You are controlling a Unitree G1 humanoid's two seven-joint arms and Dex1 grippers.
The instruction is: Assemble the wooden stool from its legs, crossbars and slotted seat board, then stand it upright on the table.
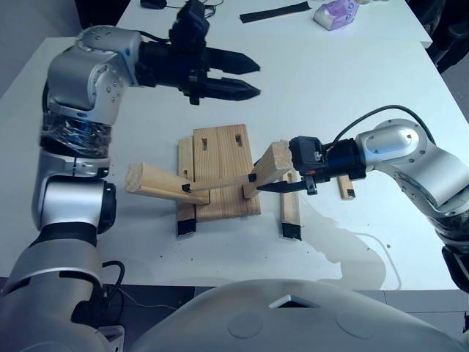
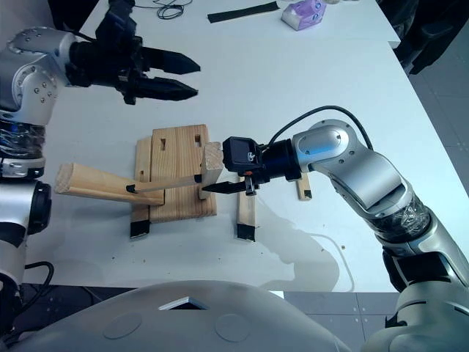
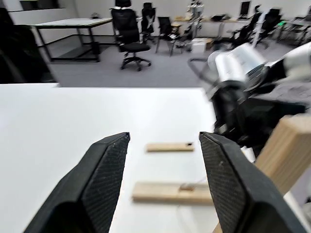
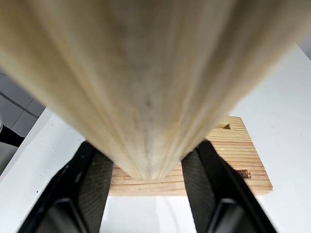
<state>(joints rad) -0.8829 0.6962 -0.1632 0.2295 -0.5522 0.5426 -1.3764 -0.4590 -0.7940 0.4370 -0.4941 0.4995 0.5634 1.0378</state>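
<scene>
The slotted seat board point(image 1: 223, 158) lies flat mid-table. On it stands a half-built frame: one leg point(image 1: 270, 169), a thin crossbar point(image 1: 220, 182) and a second leg point(image 1: 152, 180) slanting up to the left. My right gripper point(image 1: 270, 180) is shut on the first leg point(image 4: 146, 87), with a finger point(image 4: 92, 187) on each side. My left gripper point(image 1: 245, 77) hovers open above the table behind the board, holding nothing; its fingers point(image 3: 99, 184) stand about half open. Two more legs lie flat, one point(image 1: 185, 198) along the board's left edge, the other point(image 1: 290, 216) to its right. A short crossbar point(image 1: 344, 187) lies under the right arm.
A shiny wet-looking patch point(image 1: 352, 249) spreads over the table near the front right. On the far table are a tissue packet point(image 1: 335, 13) and a black strip point(image 1: 275, 12). Bare tabletop stretches left of the board and behind it.
</scene>
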